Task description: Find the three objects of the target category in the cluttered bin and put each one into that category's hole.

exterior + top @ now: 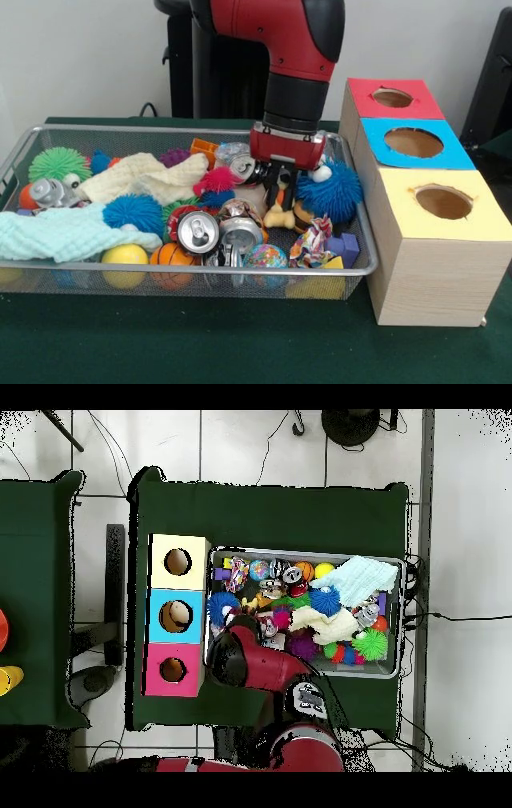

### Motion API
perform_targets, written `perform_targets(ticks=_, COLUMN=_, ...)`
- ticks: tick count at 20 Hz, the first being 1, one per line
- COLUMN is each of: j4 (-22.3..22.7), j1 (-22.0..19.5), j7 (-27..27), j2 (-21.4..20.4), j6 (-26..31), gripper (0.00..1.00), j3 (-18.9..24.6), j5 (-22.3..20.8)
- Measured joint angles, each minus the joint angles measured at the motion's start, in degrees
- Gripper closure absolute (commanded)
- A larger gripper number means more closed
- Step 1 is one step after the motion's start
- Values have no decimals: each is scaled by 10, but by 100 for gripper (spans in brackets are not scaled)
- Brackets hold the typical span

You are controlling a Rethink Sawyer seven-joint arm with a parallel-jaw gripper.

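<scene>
The black claw [279,189] has its fingers closed on a cream bone-shaped toy [279,216] inside the silver wire-mesh bin [160,131], while the red-topped round hole [392,98] lies toward the tabletop's robot-side edge, beyond the bin's end.

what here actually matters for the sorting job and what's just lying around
Part of the job:
- bin
- red-topped hole
- gripper, down among the clutter
- crushed can, one possible target

Just lying about:
- blue-topped hole
- yellow-topped hole
- pale knitted cloth
- blue spiky ball
- small basketball
</scene>
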Motion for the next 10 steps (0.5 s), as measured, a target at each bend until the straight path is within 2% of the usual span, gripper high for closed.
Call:
perform_targets(ticks=7, j4=20, j1=11, j7=0, j2=-34, j6=29, gripper=100, j3=-4, j5=6)
perform_targets(ticks=10, j4=34, j1=27, j7=0, j2=-61, j6=53, gripper=100, j3=-11, j5=13)
